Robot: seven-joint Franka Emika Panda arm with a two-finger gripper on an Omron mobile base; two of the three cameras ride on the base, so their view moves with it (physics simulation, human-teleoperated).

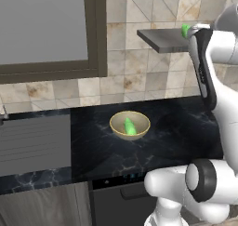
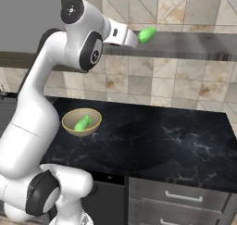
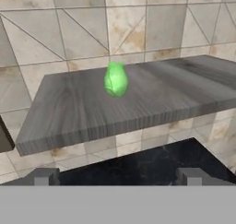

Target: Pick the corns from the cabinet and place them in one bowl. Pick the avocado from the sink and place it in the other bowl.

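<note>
Gripper (image 3: 117,177) spread wide and empty, raised to the cabinet shelf.

Both dark finger tips (image 3: 45,176) stand far apart at the bottom of the hand view, touching nothing; one corn (image 3: 115,79) lies on the dark grey cabinet (image 3: 184,91) slab at 12 o'clock from the gap between them, apart from the tips. From the right base view, that corn (image 2: 147,34) sits just off the end of the white hand, at about 3 o'clock from it. The second corn (image 1: 129,126) rests inside the pale yellow-tan bowl (image 1: 118,119) on the black marble counter (image 1: 176,136), at roughly 7 o'clock below the shelf. A grey window panel (image 1: 44,25) fills the wall at 10 o'clock from the bowl.
</note>
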